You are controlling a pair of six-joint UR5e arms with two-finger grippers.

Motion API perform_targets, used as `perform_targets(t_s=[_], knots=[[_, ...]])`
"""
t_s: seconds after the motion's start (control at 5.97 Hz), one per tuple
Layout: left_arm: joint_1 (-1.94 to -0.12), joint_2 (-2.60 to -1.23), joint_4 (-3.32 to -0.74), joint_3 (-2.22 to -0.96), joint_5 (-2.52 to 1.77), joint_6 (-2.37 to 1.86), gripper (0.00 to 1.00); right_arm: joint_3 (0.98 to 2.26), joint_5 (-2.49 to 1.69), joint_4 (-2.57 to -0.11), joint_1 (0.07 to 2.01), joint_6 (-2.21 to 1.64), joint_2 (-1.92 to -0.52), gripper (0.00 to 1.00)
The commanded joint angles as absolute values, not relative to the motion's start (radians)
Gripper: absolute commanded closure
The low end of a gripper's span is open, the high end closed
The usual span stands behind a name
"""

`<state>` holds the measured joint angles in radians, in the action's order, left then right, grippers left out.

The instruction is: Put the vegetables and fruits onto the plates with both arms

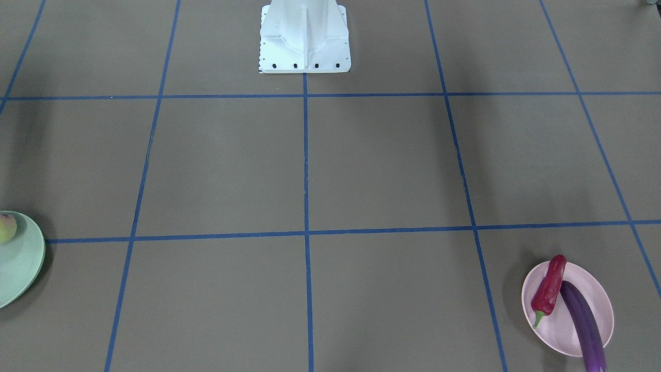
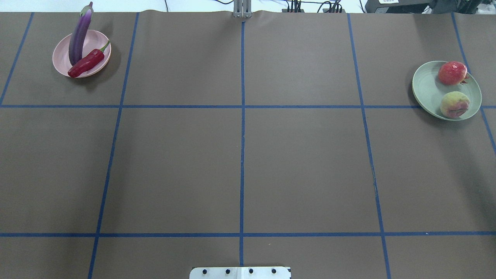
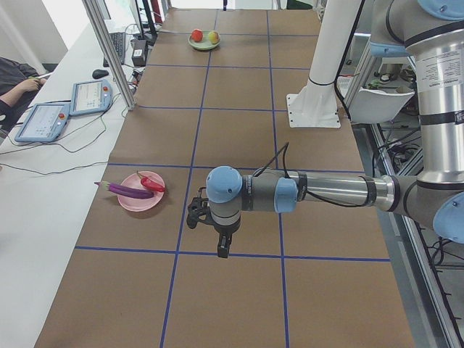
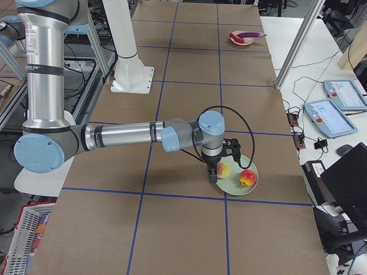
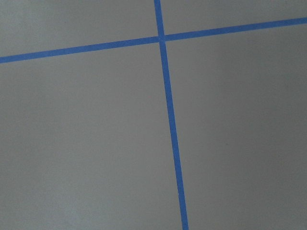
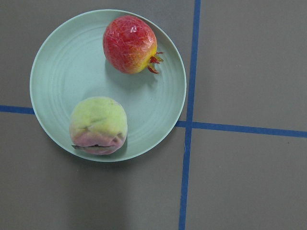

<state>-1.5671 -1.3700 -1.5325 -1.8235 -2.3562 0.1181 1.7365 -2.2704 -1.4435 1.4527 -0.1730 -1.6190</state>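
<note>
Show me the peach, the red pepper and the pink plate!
peach (image 6: pixel 98 125): right wrist view, middle of its yellow-green top.
red pepper (image 2: pixel 87 63): overhead view, middle of its body.
pink plate (image 2: pixel 61 58): overhead view, bare part left of the eggplant (image 2: pixel 80 35).

counter (image 2: pixel 240 162): carries two plates, well apart, both far from the robot
pedestal (image 1: pixel 304 36): at the counter's robot edge, in the middle
left plate (image 2: pixel 60 58): far left corner
eggplant (image 2: pixel 79 37): on left plate, one end out past its far rim
chili (image 2: pixel 87 63): on left plate, just right of eggplant
right plate (image 2: pixel 426 83): far right side
pomegranate (image 2: pixel 452 73): on right plate, far half
peach (image 2: pixel 454 104): on right plate, near half, apart from pomegranate
left gripper (image 3: pixel 224 252): above bare counter, near left plate
right gripper (image 4: pixel 213 176): over right plate's robot-side rim, beside peach
</note>
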Motion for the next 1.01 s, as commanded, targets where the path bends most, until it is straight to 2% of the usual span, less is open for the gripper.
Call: perform_targets(t_s=[0.0, 0.84], knots=[[-1.566, -1.370, -1.534, -1.825, -2.356, 0.118, 0.00, 1.736, -2.270, -1.442, 1.440, -0.179, -1.618, 0.00], [-1.565, -1.370, -1.532, -1.825, -2.356, 0.118, 0.00, 1.735, -2.272, -1.443, 1.430, -0.181, -1.618, 0.00]])
